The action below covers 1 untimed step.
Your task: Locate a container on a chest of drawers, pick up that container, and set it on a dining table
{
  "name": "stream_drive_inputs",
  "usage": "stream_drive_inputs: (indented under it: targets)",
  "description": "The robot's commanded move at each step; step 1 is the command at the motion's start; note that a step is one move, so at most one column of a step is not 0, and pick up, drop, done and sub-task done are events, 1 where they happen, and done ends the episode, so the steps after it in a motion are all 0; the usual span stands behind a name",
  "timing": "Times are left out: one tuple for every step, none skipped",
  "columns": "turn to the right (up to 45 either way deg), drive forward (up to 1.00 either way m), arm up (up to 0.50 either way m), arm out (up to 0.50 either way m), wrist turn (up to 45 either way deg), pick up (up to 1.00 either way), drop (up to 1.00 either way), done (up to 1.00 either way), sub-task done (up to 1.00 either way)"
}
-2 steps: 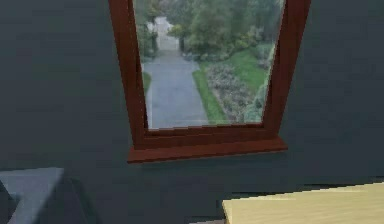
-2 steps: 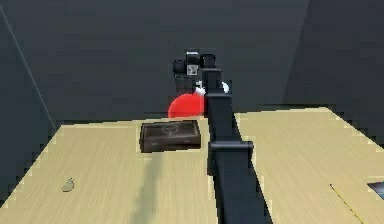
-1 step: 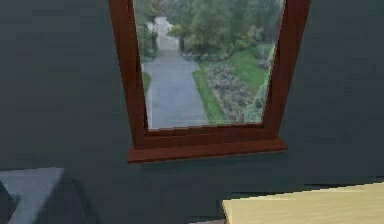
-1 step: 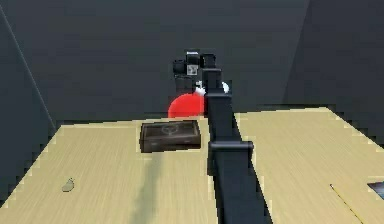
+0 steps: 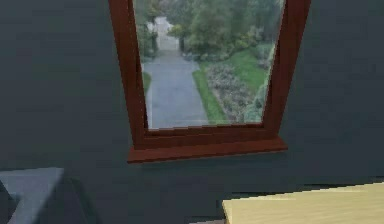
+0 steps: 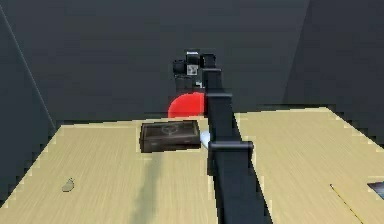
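Observation:
My arm (image 6: 228, 150) reaches out over a pale wooden table (image 6: 100, 165). The gripper (image 6: 183, 70) is at its far end, next to the white marker squares, against a dark wall. Just below the gripper is a red rounded container (image 6: 183, 106), at the table's far edge. I cannot tell whether the gripper holds it or whether it rests on the table. A corner of the same pale table top (image 5: 310, 208) appears at the forward view's bottom right.
A flat dark box (image 6: 170, 136) lies on the table just in front of the red container, left of the arm. A small grey object (image 6: 68, 185) lies near the table's left front. A red-brown framed window (image 5: 208, 75) is in the dark wall ahead. A grey block (image 5: 35, 195) is at the forward view's bottom left.

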Motion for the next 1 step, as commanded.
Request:
stream_drive_inputs:
  targets:
    - [0.0, 0.0, 0.04, 0.0, 0.0, 0.0, 0.0, 0.0, 0.0]
